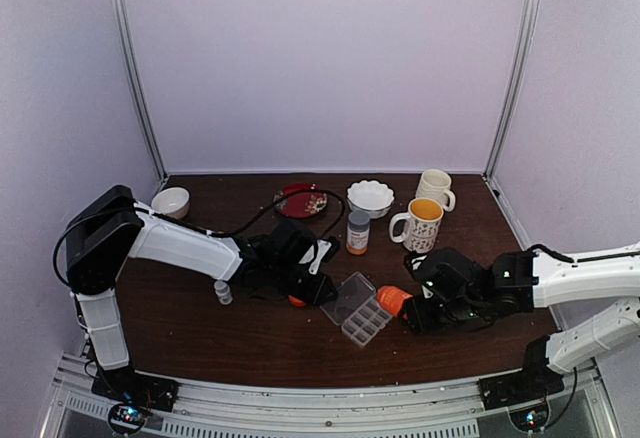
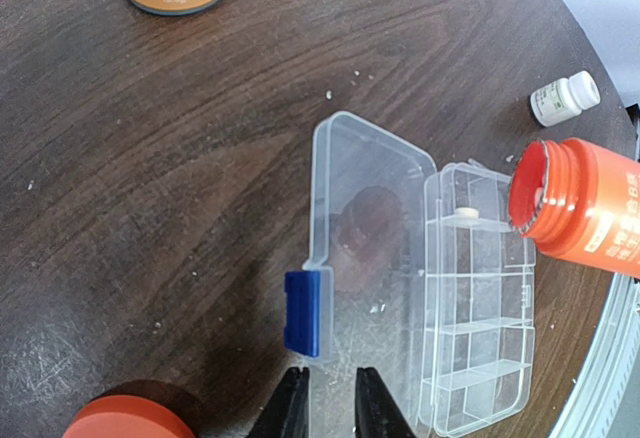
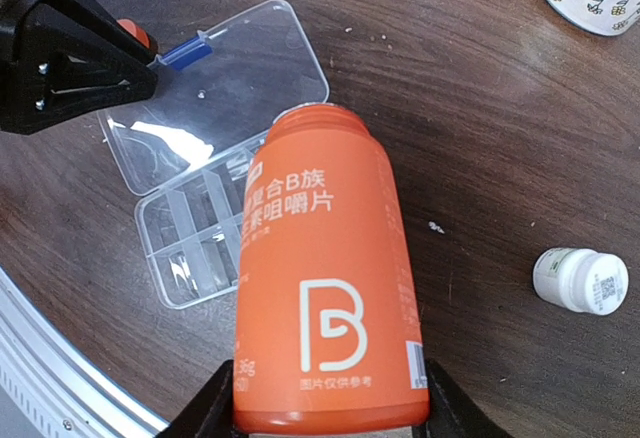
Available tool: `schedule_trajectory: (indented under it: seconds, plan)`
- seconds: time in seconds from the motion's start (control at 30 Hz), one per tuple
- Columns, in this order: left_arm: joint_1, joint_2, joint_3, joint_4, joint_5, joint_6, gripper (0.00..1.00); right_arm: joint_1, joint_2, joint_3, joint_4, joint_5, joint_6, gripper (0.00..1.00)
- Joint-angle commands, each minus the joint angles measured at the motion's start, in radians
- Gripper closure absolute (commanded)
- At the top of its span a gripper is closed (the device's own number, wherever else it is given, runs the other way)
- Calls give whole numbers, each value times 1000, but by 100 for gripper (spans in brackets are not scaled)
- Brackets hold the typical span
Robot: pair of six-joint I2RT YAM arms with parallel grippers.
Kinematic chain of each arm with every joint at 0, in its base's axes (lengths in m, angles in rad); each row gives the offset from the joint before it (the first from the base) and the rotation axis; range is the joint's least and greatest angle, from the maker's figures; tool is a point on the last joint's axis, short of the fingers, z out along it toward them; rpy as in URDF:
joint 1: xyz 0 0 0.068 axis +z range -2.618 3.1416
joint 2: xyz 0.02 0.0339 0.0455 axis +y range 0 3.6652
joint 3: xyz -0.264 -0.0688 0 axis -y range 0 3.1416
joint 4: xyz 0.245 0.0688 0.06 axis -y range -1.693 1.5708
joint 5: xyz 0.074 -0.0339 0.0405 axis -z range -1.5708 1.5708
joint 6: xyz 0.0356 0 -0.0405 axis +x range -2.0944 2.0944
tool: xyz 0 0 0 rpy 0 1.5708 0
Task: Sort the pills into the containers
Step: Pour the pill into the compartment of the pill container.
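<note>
At the near centre of a dark wooden table (image 1: pixel 200 328), the right gripper (image 3: pixel 325 413) has its jaws spread wide and clamped on the base of an orange bottle (image 3: pixel 320 288). The bottle is tipped on its side with its open mouth over the far end of the clear organiser (image 2: pixel 480 323). The left gripper (image 2: pixel 330 408) has its jaws drawn almost together at the rim of the open lid (image 2: pixel 365 208), just beside the blue latch (image 2: pixel 303 311); whether they pinch that rim cannot be told. One pale pill (image 2: pixel 465 215) lies in the far end compartment, right under the bottle's mouth, and the other compartments look bare. An orange cap (image 2: pixel 130 420) sits left of the box, and a small white bottle (image 3: pixel 580 280) stands apart farther left. The pills are likely light, hard and quick to roll or bounce, and too small for these fingers to pick up, so shaking them from the bottle seems the safer way. The smooth, stiff bottle is best gripped around its body near the base. The thin, light box may slide unless it is steadied at the lid's edge.
</note>
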Motion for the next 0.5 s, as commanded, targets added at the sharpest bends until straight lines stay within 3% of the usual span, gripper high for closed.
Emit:
schedule_trajectory:
  seconds: [0.0,0.13,0.27,0.37,0.47]
  plan:
    - [7,-14,11,22,-6,-3,81,-4,19,47,-51,31,-8,100]
    - [7,-13,9,22,-8,-4,81,-2,-30,-11,34,4,-13,100]
    - [6,-12,9,22,-7,-4,81,12,30,47,-52,36,-13,100]
    - [7,-12,9,22,-7,-4,81,10,-15,-5,35,14,-7,100]
    - [7,-12,10,20,-7,-4,81,6,37,49,-59,56,2,100]
